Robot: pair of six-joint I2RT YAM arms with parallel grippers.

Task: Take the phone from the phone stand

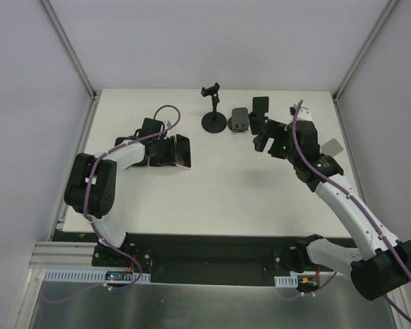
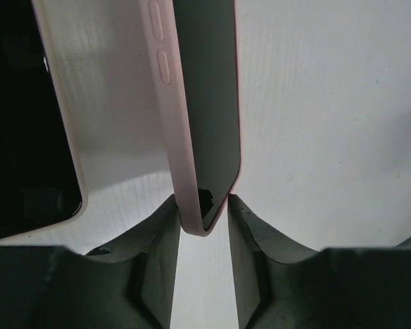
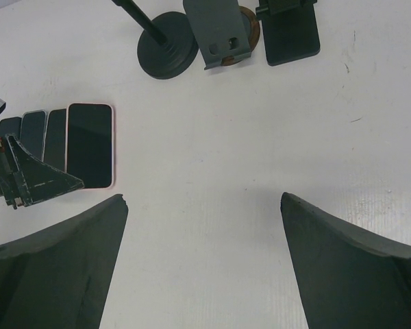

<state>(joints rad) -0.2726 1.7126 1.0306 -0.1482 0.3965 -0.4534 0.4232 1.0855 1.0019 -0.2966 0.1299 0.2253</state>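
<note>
Risking toppling the phone [image 2: 209, 103] onto the other phones [image 3: 34, 133] at nine o'clock, far from the stand [image 1: 214, 122] at twelve, by snagging it on the left gripper [image 2: 202, 199], jaws narrow around its end, gripping or not impossible to tell, right gripper [image 3: 203, 199] gaping wide.

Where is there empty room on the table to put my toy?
The middle of the table is bare, between the row of phones and the right arm, up to the near edge. The back is crowded with stands.

No text, label, brand, number or sign is readable on anything here.
</note>
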